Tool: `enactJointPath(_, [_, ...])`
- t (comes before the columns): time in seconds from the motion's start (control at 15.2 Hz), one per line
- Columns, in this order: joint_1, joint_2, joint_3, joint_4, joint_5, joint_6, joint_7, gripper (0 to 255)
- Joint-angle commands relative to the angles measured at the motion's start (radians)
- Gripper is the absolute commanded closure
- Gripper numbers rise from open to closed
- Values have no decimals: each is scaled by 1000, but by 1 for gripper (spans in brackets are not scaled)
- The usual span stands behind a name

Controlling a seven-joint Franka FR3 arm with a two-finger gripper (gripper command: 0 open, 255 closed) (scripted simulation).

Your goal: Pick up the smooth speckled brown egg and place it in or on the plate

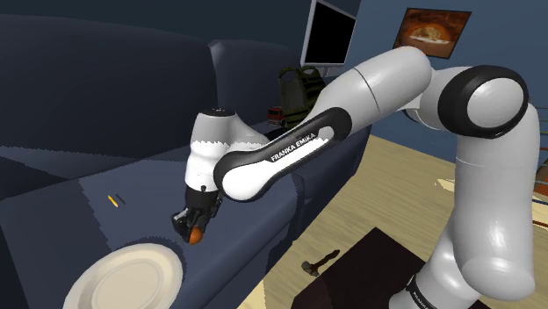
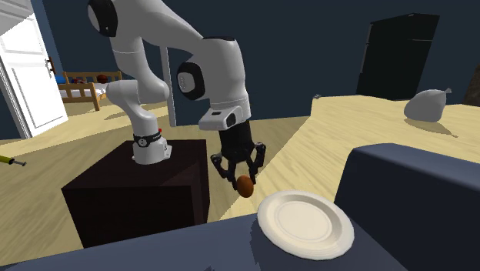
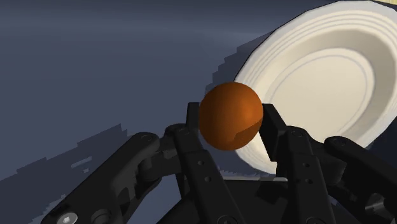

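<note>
A smooth orange-brown egg (image 3: 230, 115) is clasped between my black fingers, so my gripper (image 3: 231, 124) is shut on it. In the shoulder view the gripper (image 1: 194, 230) hangs above the dark blue sofa seat with the egg (image 1: 195, 234) at its tip, just right of the cream plate (image 1: 123, 279). The second exterior view has the egg (image 2: 245, 186) under the gripper (image 2: 243, 178), a little above and left of the plate (image 2: 305, 222). In the wrist view the plate (image 3: 331, 83) lies just beyond the egg, off to one side.
The plate rests on the dark blue sofa (image 1: 79, 114), whose backrest rises behind. A small yellow pencil-like item (image 1: 112, 201) lies on the seat. A hammer (image 1: 318, 261) lies on the wooden floor beside the dark stand (image 2: 138, 192).
</note>
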Motion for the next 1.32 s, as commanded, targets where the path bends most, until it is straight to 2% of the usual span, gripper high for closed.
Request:
enactJointPath(0.0, [22,16,0,38,-11,-23,23,255])
enactJointPath(0.59, [240,259,-34,433,-117,-179,196,255])
enactJointPath(0.99, [406,485,-64,839,-161,-350,252,255])
enactJointPath(1.25, [405,503,-70,815,-166,-309,256,255])
